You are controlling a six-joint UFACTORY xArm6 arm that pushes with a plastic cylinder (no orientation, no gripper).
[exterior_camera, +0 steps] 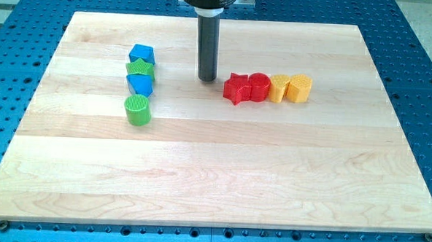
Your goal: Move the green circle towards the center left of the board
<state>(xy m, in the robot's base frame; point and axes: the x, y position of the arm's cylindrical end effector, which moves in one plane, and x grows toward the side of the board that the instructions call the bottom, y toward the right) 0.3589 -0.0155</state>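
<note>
The green circle (137,110) stood on the tabletop (213,179) in the view's left half, a little above mid-height. It was the lowest item in a short column of four blocks. Just above it, with a narrow gap, sat a blue block (140,85) whose shape could not be made out with certainty. Above that, touching it, lay a green star (141,69), and at the head of the column, touching the star, a blue block (142,54) that looked pentagonal.

My tip (207,80) rested on the tabletop to the view's right of this column, roughly level with the green star and well apart from the green circle. It touched no block. The arm carried no fingers: it ended in a plain dark rod, which held nothing.

Just to the view's right of my tip lay a row of four blocks, each touching the next. From the view's left these were a red star (236,88), a red circle (259,87), a yellow block (279,88) that may have been a star, and a yellow block (300,88) with flat facets. The red star was the block nearest my tip, with a small gap between them.

The tabletop was a pale wooden board, set on a blue perforated base (23,25).
</note>
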